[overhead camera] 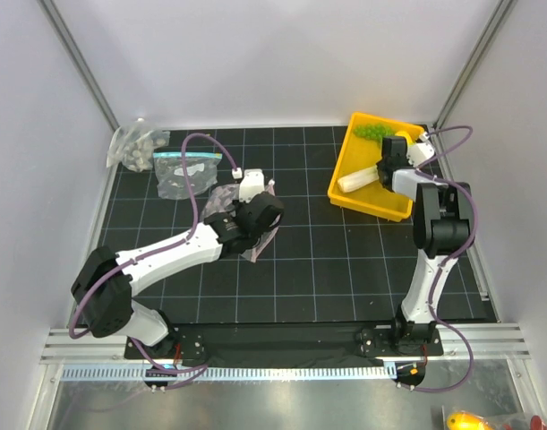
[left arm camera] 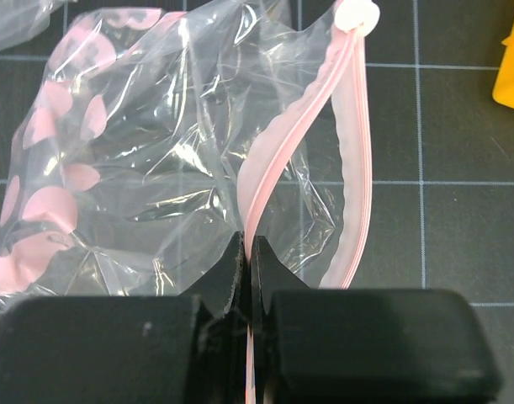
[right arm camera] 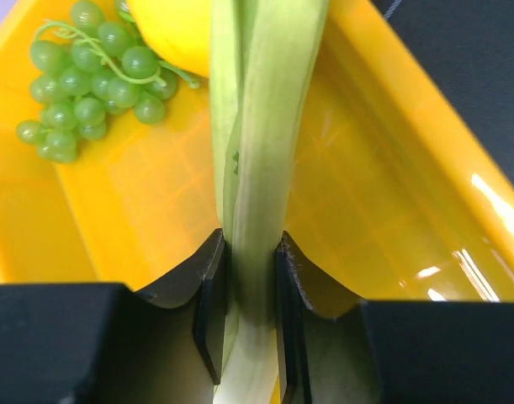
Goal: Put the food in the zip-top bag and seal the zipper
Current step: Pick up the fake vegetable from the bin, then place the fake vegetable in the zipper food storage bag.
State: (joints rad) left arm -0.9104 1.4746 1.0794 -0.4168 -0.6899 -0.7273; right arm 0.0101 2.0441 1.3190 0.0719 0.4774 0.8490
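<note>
My left gripper (left arm camera: 248,252) is shut on the pink-red zipper strip (left arm camera: 269,160) of the clear dotted zip-top bag (left arm camera: 139,168), whose mouth gapes between two strip halves. From above, that gripper (overhead camera: 258,215) holds the bag (overhead camera: 221,202) at the table's left middle. My right gripper (right arm camera: 250,252) is shut on the white-and-green leek stalk (right arm camera: 261,126) inside the yellow tray (right arm camera: 156,202). The leek's white end (overhead camera: 358,179) shows from above beside the right gripper (overhead camera: 389,161). Green grapes (right arm camera: 88,93) and the yellow lemon (right arm camera: 168,34) lie in the tray beyond the leek.
The yellow tray (overhead camera: 349,152) sits at the back right. A clear bag with a light-blue zipper strip (overhead camera: 185,170) and a smaller bunched dotted bag (overhead camera: 134,145) lie at the back left. Frame posts stand at both back corners.
</note>
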